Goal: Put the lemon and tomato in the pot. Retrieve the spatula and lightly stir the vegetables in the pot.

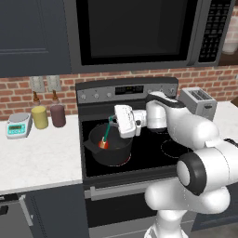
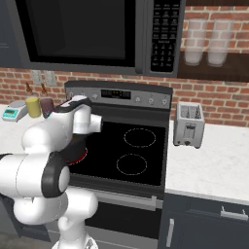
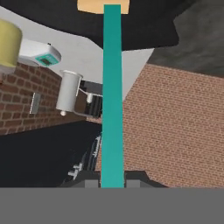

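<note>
1. Left base view puts my claw (image 1: 115, 119) just above the pot's (image 1: 109, 144) right rim, clamped on the teal handle of the spatula (image 1: 108, 132).
2. From there the spatula slants down into the pot, its blade end low inside, touching or just beside the tomato (image 1: 103, 144), which lies on the pot's floor left of centre.
3. Hand view confirms the grip: the spatula (image 3: 112, 92) runs straight out from between the claw's tips (image 3: 112, 183), with the tan blade at the far end over the pot's dark inside.
4. I can't make out a lemon in the pot; only the red ball shows, so I can't say whether that part is settled.
5. I judge the step in hand to be the stirring: the tool is retrieved and already dipped in the pot.
6. The next move calls for small, slow sweeps of the blade around the pot's floor, keeping the handle clear of the pot's rim and the push light, so the tomato rolls rather than hops out.
7. The pot sits on the front left burner of the stove (image 1: 153, 142); the yellow jar (image 1: 40, 117) and maroon jar (image 1: 57, 115) stand well left of the pot on the table (image 1: 37, 158).
</note>
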Controlling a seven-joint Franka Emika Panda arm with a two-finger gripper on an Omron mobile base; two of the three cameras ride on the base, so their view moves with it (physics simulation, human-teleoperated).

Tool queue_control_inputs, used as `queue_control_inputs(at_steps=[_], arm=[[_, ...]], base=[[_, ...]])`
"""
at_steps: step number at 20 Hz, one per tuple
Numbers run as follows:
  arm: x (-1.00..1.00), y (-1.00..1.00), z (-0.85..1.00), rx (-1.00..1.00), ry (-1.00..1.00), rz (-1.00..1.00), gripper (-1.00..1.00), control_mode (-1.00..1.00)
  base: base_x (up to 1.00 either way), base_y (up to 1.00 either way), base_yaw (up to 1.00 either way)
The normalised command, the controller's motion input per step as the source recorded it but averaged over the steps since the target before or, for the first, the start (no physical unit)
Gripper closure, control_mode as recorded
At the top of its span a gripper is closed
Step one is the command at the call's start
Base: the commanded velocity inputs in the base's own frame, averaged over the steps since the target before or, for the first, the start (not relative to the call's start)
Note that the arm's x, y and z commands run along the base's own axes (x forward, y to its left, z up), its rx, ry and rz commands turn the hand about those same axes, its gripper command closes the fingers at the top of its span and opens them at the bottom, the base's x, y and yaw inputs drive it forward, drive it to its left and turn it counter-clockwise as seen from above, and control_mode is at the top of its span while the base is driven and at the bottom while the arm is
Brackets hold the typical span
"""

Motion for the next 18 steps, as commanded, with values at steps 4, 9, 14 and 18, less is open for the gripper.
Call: queue_control_inputs(at_steps=[4,9,14,18], arm=[[0.15,-0.06,-0.17,0.0,0.0,0.06,1.0,-1.0],[0.12,-0.08,-0.12,0.0,0.0,0.04,1.0,-1.0],[0.04,-0.11,-0.03,0.0,-0.02,0.02,1.0,-1.0],[0.0,-0.16,0.0,-0.02,-0.07,0.0,1.0,-1.0]], base=[[0.0,0.0,0.0],[0.0,0.0,0.0],[0.0,0.0,0.0],[0.0,0.0,0.0]])
